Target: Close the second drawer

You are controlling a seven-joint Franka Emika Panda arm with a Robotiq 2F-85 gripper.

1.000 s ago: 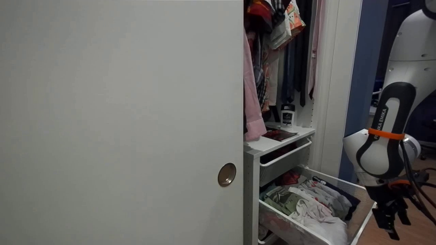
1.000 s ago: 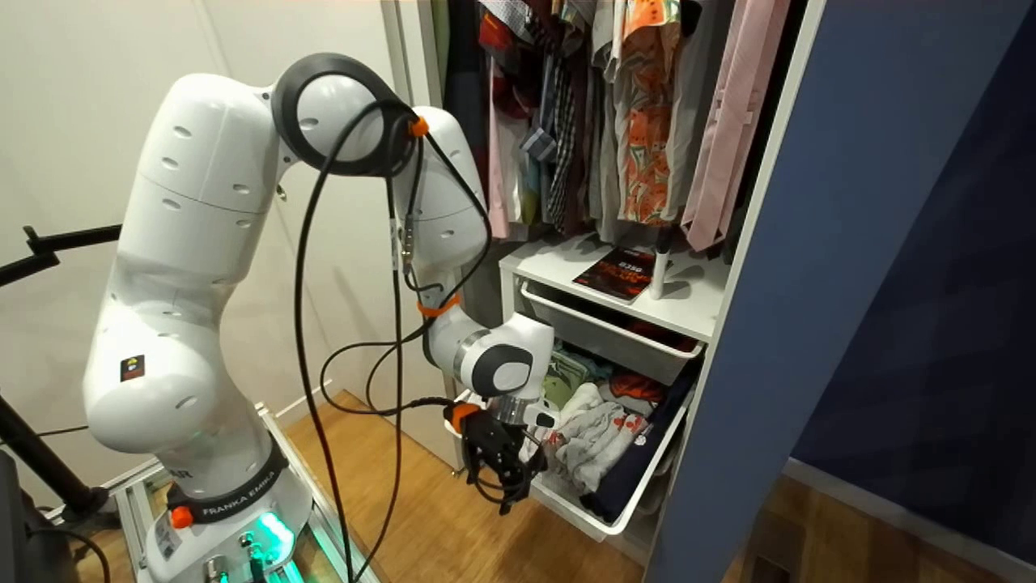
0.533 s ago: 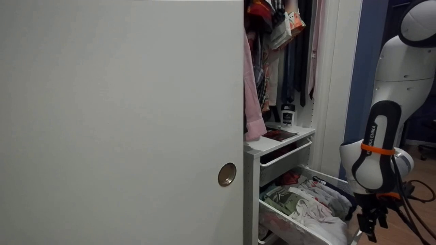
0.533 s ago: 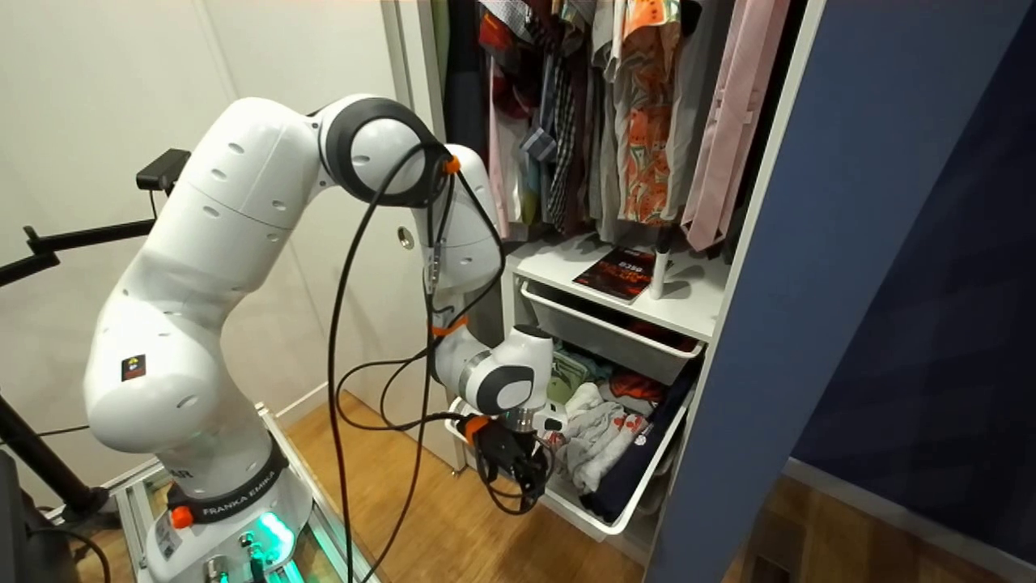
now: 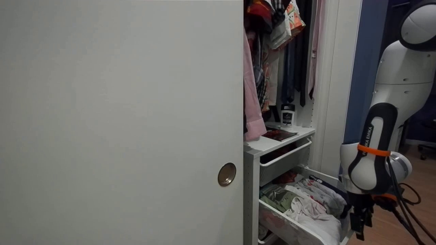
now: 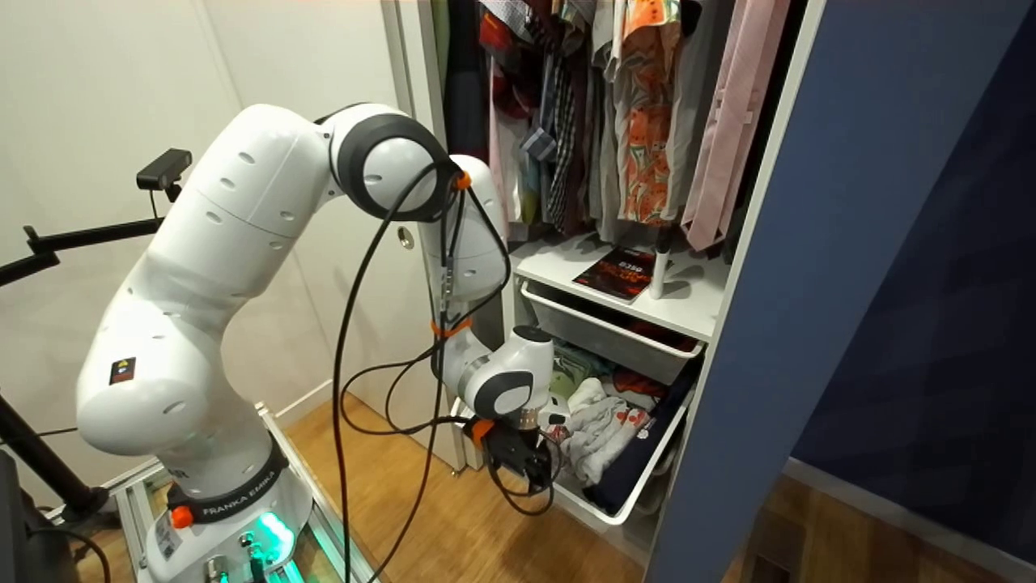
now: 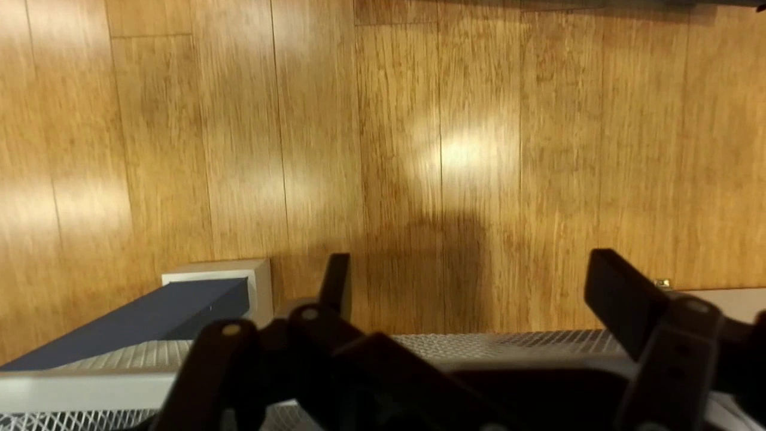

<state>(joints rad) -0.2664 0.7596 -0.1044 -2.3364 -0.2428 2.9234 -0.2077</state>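
Note:
The second drawer is a white mesh basket, pulled out and full of folded clothes; its rim and walls show in both exterior views. Its white front rim runs across the bottom of the wrist view. My black gripper points down at the drawer's front and also shows in an exterior view. In the wrist view the gripper is open, with a wide gap and only floor and drawer mesh behind it. The exact contact between gripper and drawer front is hidden.
An upper white drawer sits nearly in, under a shelf with a booklet and a white bottle. Clothes hang above. A white sliding door and a blue panel flank the opening. Loose cables hang from the arm.
The arm has lowered and moved toward the closet. In the last half second the second drawer and its clothes have slid slightly inward. The gripper stays open.

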